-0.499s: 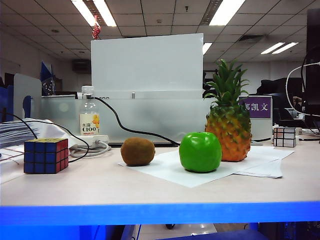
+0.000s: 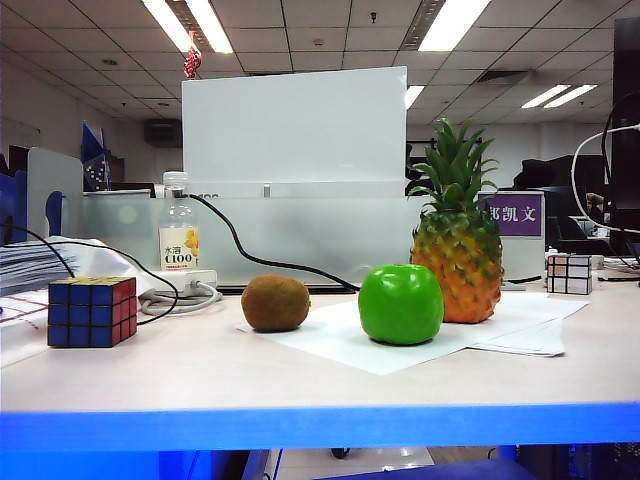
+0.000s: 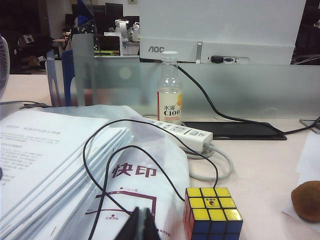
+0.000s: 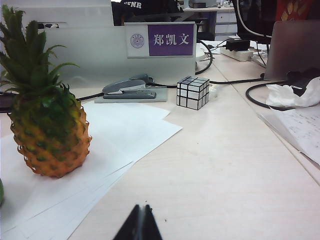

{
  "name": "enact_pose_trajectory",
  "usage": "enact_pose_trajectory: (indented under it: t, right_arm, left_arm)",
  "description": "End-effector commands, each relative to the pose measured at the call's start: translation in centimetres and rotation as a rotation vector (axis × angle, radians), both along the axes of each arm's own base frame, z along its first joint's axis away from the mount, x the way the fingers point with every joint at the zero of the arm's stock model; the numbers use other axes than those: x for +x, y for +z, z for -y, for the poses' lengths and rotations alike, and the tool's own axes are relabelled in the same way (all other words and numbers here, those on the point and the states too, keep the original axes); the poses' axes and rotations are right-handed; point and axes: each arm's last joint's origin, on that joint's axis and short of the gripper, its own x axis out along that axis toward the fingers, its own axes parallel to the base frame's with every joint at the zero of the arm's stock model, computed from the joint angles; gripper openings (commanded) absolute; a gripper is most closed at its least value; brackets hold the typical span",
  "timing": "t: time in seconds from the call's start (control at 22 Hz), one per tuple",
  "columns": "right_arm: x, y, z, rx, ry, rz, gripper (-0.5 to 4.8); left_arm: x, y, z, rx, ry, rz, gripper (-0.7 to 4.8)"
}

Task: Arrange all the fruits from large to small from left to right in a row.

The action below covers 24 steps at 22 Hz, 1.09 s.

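Observation:
Three fruits stand in a row on white paper sheets [image 2: 330,345]: a brown kiwi [image 2: 275,303] on the left, a glossy green apple [image 2: 400,304] in the middle, a pineapple [image 2: 457,240] with a green crown on the right. The pineapple [image 4: 49,129] fills one side of the right wrist view; the kiwi [image 3: 306,201] peeks in at the edge of the left wrist view. My left gripper [image 3: 142,212] is shut and empty over a printed plastic bag. My right gripper [image 4: 141,209] is shut and empty above bare table, well short of the pineapple. Neither gripper shows in the exterior view.
A colourful Rubik's cube [image 2: 91,310] sits at the left, also close to my left gripper [image 3: 212,210]. A silver cube [image 4: 192,92], stapler [image 4: 129,88] and purple name sign [image 4: 160,40] lie behind the pineapple. A drink bottle [image 2: 178,235], power strip [image 3: 180,132], cables, paper stack [image 3: 45,165] and monitor [image 2: 295,125] stand at the back.

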Motion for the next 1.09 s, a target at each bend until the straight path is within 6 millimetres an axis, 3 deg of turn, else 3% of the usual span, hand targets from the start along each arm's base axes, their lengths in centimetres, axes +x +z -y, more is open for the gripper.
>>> enact_pose_trajectory:
  t: [0.05, 0.23, 0.32, 0.41, 0.5, 0.68, 0.91, 1.09]
  right_arm:
    - [0.0, 0.1, 0.0, 0.004, 0.001, 0.014, -0.05]
    - [0.0, 0.1, 0.0, 0.004, 0.001, 0.015, -0.05]
    - [0.0, 0.1, 0.0, 0.013, 0.002, 0.015, -0.05]
    - [0.0, 0.2, -0.1, 0.192, 0.049, 0.031, -0.05]
    - [0.0, 0.6, -0.4, 0.433, 0.146, 0.05, -0.05]
    - [-0.1, 1.2, -0.8, 0.671, 0.293, 0.059, -0.05]
    - [-0.3, 1.2, -1.3, 0.687, 0.465, -0.013, -0.05]
    - [-0.7, 1.2, -2.5, 0.751, 0.73, -0.141, -0.05]
  left_arm:
    - [0.0, 0.1, 0.0, 0.004, -0.001, 0.012, -0.06]
    - [0.0, 0.2, 0.0, -0.036, -0.014, 0.02, -0.06]
    - [-0.1, 0.2, 0.2, -0.185, -0.085, 0.008, -0.06]
    - [-0.1, 0.2, 0.7, -0.462, -0.283, -0.057, -0.06]
    - [-0.3, 0.2, 1.1, -0.536, -0.436, -0.116, -0.06]
    - [-0.5, 0.2, 1.4, -0.553, -0.57, -0.163, -0.05]
    - [-0.7, 0.4, 1.7, -0.54, -0.7, -0.196, -0.05]
    - [-1.2, 0.5, 2.2, -0.482, -0.907, -0.24, -0.05]
